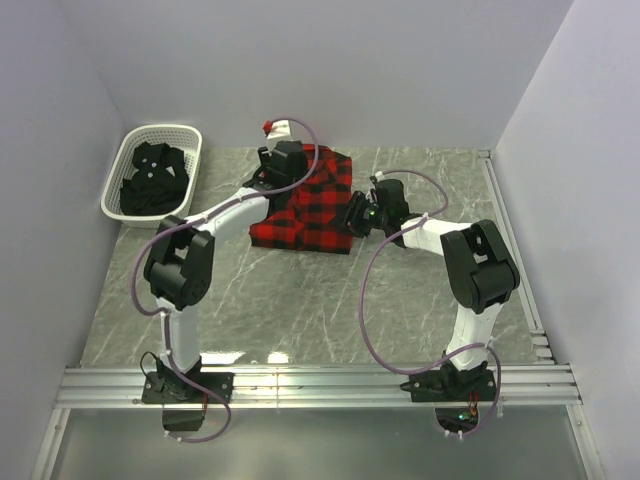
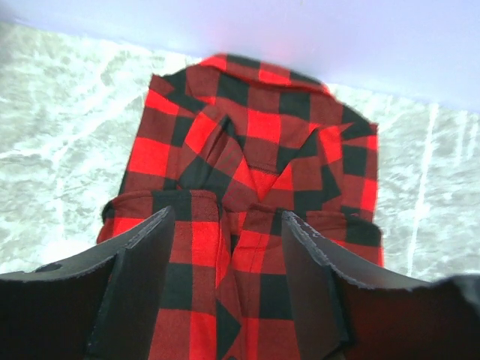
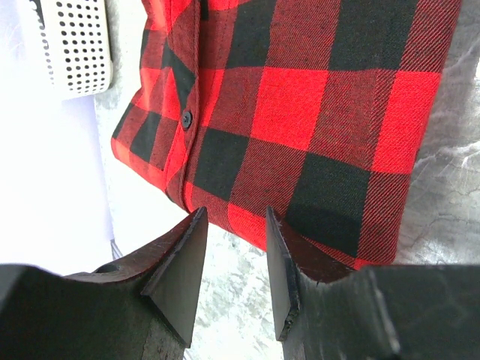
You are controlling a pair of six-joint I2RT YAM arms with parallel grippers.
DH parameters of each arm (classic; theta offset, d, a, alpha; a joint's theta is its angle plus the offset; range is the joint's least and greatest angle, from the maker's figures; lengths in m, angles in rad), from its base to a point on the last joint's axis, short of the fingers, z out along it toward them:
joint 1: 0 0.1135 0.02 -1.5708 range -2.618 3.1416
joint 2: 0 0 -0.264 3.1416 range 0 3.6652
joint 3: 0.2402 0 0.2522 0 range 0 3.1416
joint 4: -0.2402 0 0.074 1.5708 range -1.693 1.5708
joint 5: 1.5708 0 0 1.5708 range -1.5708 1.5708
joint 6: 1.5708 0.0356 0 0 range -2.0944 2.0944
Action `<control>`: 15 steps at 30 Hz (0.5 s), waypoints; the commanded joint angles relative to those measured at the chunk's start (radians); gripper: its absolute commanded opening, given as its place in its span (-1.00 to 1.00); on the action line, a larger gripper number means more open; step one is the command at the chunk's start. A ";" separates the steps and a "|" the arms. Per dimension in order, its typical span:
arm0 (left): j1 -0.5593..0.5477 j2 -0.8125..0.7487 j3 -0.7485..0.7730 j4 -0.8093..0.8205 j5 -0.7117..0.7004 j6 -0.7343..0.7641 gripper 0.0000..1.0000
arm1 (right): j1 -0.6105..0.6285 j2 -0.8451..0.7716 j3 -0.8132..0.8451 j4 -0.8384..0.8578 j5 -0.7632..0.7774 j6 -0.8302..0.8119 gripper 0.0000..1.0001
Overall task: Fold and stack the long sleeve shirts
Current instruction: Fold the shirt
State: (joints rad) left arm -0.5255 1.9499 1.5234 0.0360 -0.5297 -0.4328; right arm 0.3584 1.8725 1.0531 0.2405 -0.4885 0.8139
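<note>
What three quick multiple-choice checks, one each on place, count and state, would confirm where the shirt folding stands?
1. Where is the plain black button-up shirt?
A) in the white plastic lattice basket
B) draped over an arm
C) on the floor

2. How many shirts lie on the grey marble table?
A) none
B) one
C) two

3. The left end effector is:
A) shut on cloth
B) open above the red-and-black checked flannel shirt
C) out of view

Answers:
1 A: black cloth fills the basket.
2 B: only the flannel lies on the marble.
3 B: its fingers stand apart with the flannel below them, gripping nothing.
</note>
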 commanded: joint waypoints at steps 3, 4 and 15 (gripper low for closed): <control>0.007 0.101 0.087 -0.034 0.031 0.006 0.19 | -0.012 -0.019 0.001 0.036 -0.012 -0.004 -0.12; 0.007 0.113 0.099 -0.035 0.027 0.011 0.17 | -0.012 -0.018 -0.001 0.036 -0.015 -0.002 -0.12; 0.007 0.265 0.219 -0.125 -0.027 0.029 0.04 | -0.015 -0.003 0.001 0.042 -0.030 0.004 -0.12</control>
State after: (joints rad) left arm -0.5182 2.1994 1.6802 -0.0776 -0.5236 -0.4206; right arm 0.3550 1.8725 1.0531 0.2409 -0.5056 0.8143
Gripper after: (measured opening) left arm 0.526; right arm 0.444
